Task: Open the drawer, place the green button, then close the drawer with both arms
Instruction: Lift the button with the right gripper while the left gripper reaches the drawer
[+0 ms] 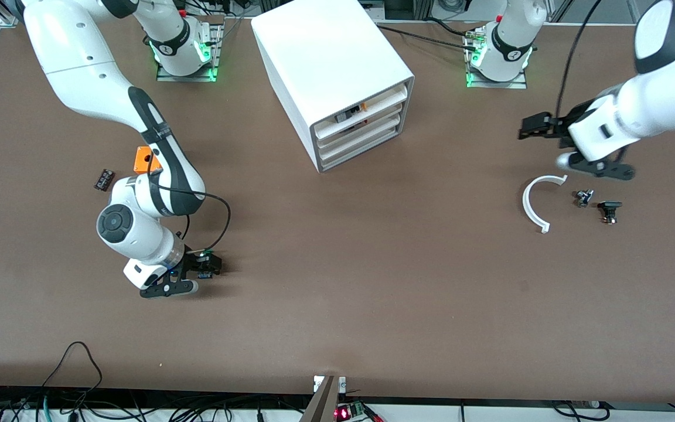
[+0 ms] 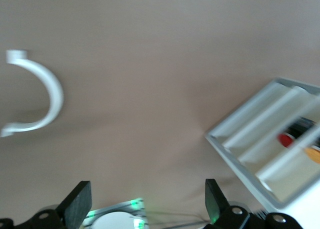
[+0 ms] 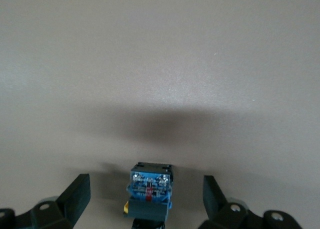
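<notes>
Hovering low over the tabletop [image 1: 337,281] toward the right arm's end, the right claw [image 3: 147,199] has its fingers [image 3: 75,196] spread wide apart with the button [image 3: 148,189] between them, touched by neither. The left claw [image 2: 147,206], fingers likewise apart and holding nothing, hangs above the left arm's end of the tabletop near a white curved piece [image 1: 535,202] and two small black parts [image 1: 598,205]. The cabinet [image 1: 331,70] stands by the edge where the arms' bases are, its top drawer [image 1: 367,108] pushed in.

Button [image 3: 150,191] (blue base) on table, drawer [image 1: 367,107] shut
</notes>
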